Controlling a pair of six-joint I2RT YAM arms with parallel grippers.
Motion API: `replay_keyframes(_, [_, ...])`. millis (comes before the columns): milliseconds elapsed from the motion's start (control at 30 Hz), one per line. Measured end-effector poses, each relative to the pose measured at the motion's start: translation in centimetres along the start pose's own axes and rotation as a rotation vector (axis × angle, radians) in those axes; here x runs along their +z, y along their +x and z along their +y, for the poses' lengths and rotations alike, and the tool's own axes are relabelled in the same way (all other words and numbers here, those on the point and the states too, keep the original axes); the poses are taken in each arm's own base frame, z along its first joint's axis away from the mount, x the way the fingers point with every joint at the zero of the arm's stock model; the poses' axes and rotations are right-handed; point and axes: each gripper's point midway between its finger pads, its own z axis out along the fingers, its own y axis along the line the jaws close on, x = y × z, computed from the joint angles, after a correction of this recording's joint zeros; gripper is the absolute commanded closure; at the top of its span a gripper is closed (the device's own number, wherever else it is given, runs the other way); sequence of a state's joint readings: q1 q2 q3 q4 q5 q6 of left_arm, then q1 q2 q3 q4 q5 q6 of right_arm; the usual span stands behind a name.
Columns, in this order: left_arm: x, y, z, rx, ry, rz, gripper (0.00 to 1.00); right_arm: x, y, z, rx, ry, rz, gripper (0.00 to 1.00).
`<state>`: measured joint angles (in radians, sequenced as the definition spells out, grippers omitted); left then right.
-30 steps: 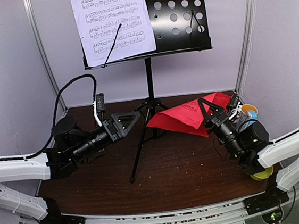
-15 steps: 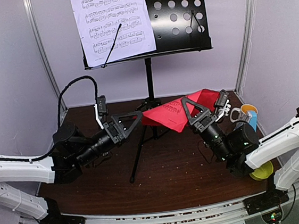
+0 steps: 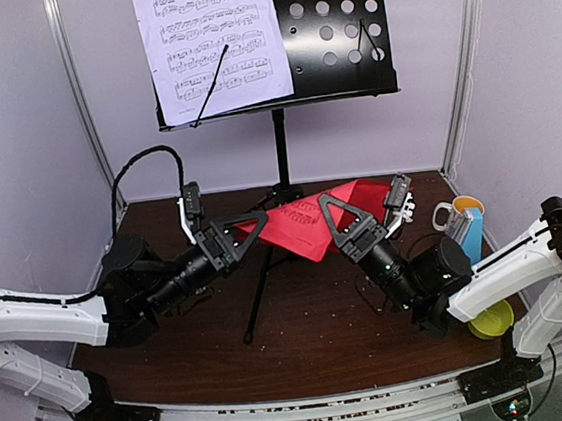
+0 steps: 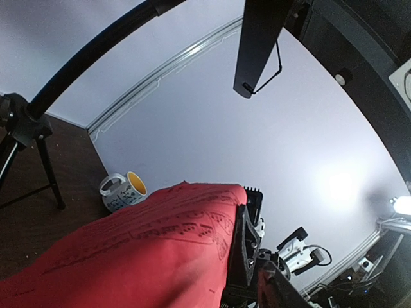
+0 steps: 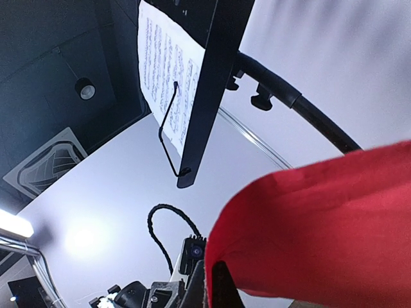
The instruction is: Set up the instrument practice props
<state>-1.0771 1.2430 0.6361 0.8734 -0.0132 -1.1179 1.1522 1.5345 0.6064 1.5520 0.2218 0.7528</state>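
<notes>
Red sheet point(image 3: 298, 224) aloft, pinched in right fingers point(image 3: 334, 215)

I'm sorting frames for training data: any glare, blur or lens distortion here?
Top external: even light, sharp; white music sheet legible. Left wrist: fisheye curves the music stand pole, glare patch on the wall, red music sheet soft up close. Right wrist: similar glare low left.

White shells are seen on both arms point(image 3: 31, 317). Triangular black frames are shown on the left gripper point(image 3: 259, 218) and right gripper point(image 3: 325, 202).
</notes>
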Motion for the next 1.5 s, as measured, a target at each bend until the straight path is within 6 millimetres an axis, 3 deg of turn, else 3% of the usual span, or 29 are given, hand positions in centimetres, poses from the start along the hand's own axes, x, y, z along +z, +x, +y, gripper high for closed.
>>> replay_keyframes(167, [0.0,-0.2,0.0,-0.005,-0.005,-0.012,0.84,-0.3,0.9,0.8,-0.017,-0.015,0.021,0.95])
replay_keyframes(267, [-0.3,-0.7,-0.1,0.001,-0.009,-0.033,0.99,-0.4,1.2,0.9,-0.028,-0.018,0.029,0.78])
replay_keyframes(333, [-0.6,-1.0,-0.2,0.008,-0.009,-0.046,1.0,-0.8,1.4,0.6,-0.037,-0.01,0.039,0.7])
replay_keyframes(467, [-1.4,-1.5,-0.5,0.03,-0.012,-0.061,1.0,-2.6,2.1,-1.4,-0.048,0.041,0.079,0.34])
replay_keyframes(600, [-2.7,-2.0,-1.1,0.116,-0.045,-0.037,1.0,-5.8,1.9,-4.7,-0.085,0.122,0.13,0.16])
replay_keyframes(700, [-3.1,-2.5,-2.0,0.225,-0.098,0.013,1.0,-7.9,0.8,-6.0,-0.117,0.159,0.149,0.12])
replay_keyframes(833, [-2.9,-2.9,-3.5,0.386,-0.146,0.112,1.0,-8.6,-0.4,-6.1,-0.175,0.167,0.194,0.09])
replay_keyframes(1100, [-3.0,2.2,-3.5,0.69,-0.141,0.595,1.0,-7.9,-1.2,-4.4,-0.384,0.17,0.356,0.04])
replay_keyframes(1233, [-5.2,5.1,-2.6,0.766,-0.107,0.836,1.0,-7.8,-1.7,-3.6,-0.504,0.149,0.458,0.03])
replay_keyframes(1367, [-8.2,7.3,-2.4,0.852,-0.07,1.038,1.0,-7.6,-0.8,-1.3,-0.609,0.038,0.608,0.03])
replay_keyframes(1500, [-10.2,7.9,-3.2,0.94,-0.035,1.165,1.0,-7.4,0.7,1.3,-0.672,-0.107,0.752,0.01])
